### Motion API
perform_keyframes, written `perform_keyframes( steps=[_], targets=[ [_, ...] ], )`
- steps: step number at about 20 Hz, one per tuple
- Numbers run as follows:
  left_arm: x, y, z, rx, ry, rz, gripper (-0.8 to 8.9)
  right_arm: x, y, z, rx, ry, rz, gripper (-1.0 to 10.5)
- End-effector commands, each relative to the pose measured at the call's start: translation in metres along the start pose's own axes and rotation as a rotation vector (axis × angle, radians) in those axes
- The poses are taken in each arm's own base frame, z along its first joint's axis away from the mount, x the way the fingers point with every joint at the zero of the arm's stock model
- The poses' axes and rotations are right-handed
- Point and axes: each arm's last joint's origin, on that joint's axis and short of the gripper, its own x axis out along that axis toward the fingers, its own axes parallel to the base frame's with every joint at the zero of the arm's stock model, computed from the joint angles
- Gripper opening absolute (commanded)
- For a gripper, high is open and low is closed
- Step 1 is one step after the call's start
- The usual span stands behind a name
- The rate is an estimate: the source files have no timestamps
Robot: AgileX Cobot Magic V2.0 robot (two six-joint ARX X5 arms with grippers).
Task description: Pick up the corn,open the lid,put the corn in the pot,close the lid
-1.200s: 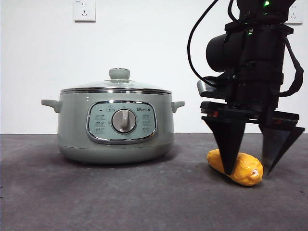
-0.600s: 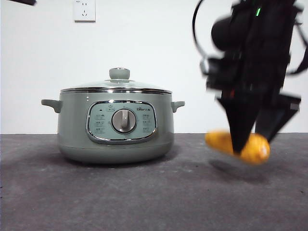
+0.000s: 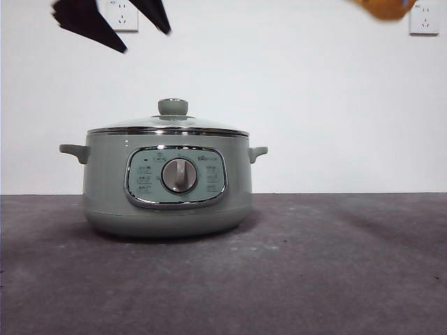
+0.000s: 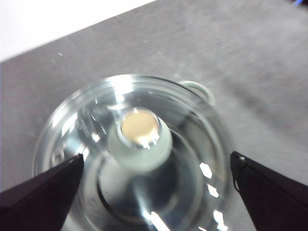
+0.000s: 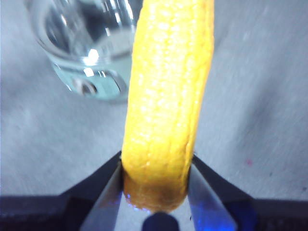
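We hold the corn [image 5: 166, 106] pinched in the right gripper [image 5: 156, 185]; left gripper [image 4: 154, 192], jaws spread, should centre on the lid [image 4: 132, 159] knob before closing.

The lid [image 3: 167, 126] sits on the pot [image 3: 166, 183], left of centre on the table [image 3: 335, 272]. The left gripper [image 3: 122, 28] hangs above it; the corn [image 3: 383, 7] is high to the right.

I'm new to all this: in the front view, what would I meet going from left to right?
Left claw, open, high up → pot with its lid on → corn at the top edge, held by the right claw.
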Motion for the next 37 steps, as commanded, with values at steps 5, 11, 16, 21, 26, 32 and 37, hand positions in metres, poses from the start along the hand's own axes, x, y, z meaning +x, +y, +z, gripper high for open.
perform_keyframes(
  steps=[5,11,16,21,26,32,37],
  targets=[
    [0.062,0.008,-0.005,0.05,0.041,0.044,6.53,-0.029,0.003,-0.003,0.025,-0.06,0.001,-0.1],
    [0.082,0.008,-0.01,0.052,0.05,0.035,5.56,-0.031,0.003,-0.003,0.027,-0.061,0.001,-0.1],
    [0.099,0.006,-0.019,0.035,0.097,0.022,5.56,-0.031,0.003,-0.003,0.027,-0.063,0.001,-0.1],
    [0.099,0.006,-0.017,0.011,0.084,0.025,2.62,-0.031,0.003,-0.003,0.027,-0.062,-0.007,-0.1],
    [0.099,0.006,-0.017,0.003,0.085,0.02,-0.04,-0.031,0.002,-0.003,0.024,-0.062,-0.016,-0.1],
    [0.098,0.006,-0.016,-0.005,0.079,0.021,-0.08,-0.031,0.002,-0.003,0.024,-0.062,-0.032,-0.1],
    [0.07,0.007,-0.001,-0.016,-0.008,0.041,-0.08,-0.031,0.002,-0.002,0.023,-0.066,-0.031,-0.1]
  ],
)
